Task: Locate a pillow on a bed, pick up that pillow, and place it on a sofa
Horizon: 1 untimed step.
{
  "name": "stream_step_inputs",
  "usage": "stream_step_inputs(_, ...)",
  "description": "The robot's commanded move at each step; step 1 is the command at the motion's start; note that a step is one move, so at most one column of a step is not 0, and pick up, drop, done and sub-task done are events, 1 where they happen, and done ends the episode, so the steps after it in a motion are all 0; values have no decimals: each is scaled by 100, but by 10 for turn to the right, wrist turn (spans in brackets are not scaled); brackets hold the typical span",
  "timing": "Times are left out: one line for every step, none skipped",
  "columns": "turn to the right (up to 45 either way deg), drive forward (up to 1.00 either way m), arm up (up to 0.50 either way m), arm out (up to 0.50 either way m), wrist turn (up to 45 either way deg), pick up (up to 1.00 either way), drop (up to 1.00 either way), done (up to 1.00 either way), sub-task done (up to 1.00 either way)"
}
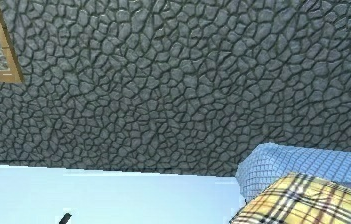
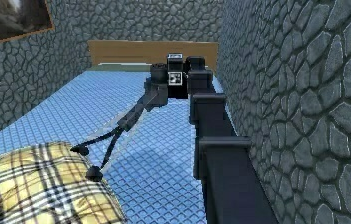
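I reach the arm [image 2: 218, 150] across the blue bed [image 2: 43, 110]; the plaid pillow [image 2: 38, 185] lies on it at seven o'clock from the jaws (close by their tips), and I cannot tell whether they hold anything.

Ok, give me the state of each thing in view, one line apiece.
pillow: lying on the bed, not lifted.
bed: made, blue checked cover on.
arm: reaching out over the bed.
end effector: fingertips at the pillow's edge; cannot tell whether it holds anything.
picture: hanging on the stone wall.
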Motion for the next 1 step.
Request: stream_step_inputs(0, 0, 0, -34, 0, 0, 0, 0, 0)
